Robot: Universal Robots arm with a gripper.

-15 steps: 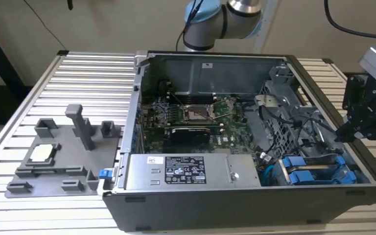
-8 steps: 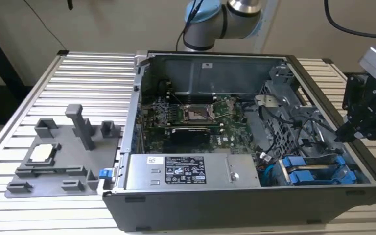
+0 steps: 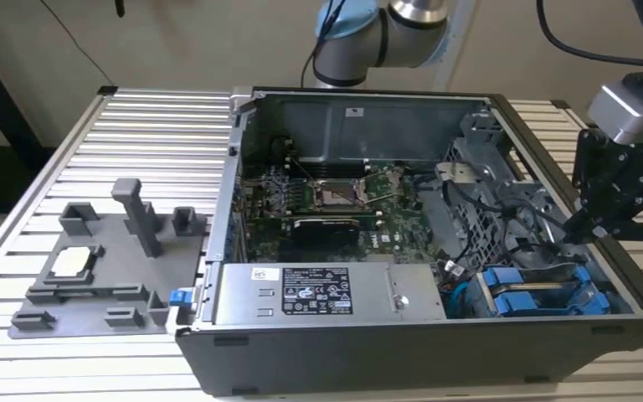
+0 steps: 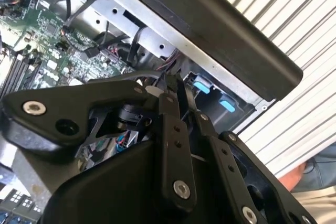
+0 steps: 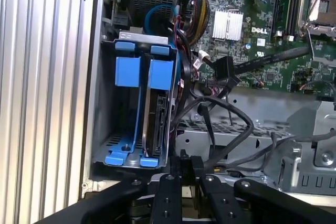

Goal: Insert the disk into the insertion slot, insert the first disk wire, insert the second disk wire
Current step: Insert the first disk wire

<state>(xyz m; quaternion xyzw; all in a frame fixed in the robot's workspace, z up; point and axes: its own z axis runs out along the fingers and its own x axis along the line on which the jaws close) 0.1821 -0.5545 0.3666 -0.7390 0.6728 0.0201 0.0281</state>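
Observation:
The disk [image 5: 156,124] stands on edge in its blue carrier, seated in the slot of the drive cage [image 5: 102,103] that lies nearer the motherboard. A second blue-fronted carrier [image 5: 127,72] sits in the slot beside it. In the exterior view the cage [image 3: 522,293] is at the open case's near right corner. My gripper [image 3: 578,234] hangs over the case's right wall, just above the cage. Its fingertips [image 5: 181,165] stand close together in both wrist views, and a black disk wire [image 5: 239,116] loops down to them. The wire's plug is hidden.
The computer case [image 3: 411,352] lies open on a ribbed metal table [image 3: 154,142]. Loose black cables [image 3: 522,239] crowd the bay beside the cage. The motherboard [image 3: 333,201] fills the middle and the power supply [image 3: 316,293] the front. A grey fixture plate [image 3: 98,268] sits at the exterior view's left.

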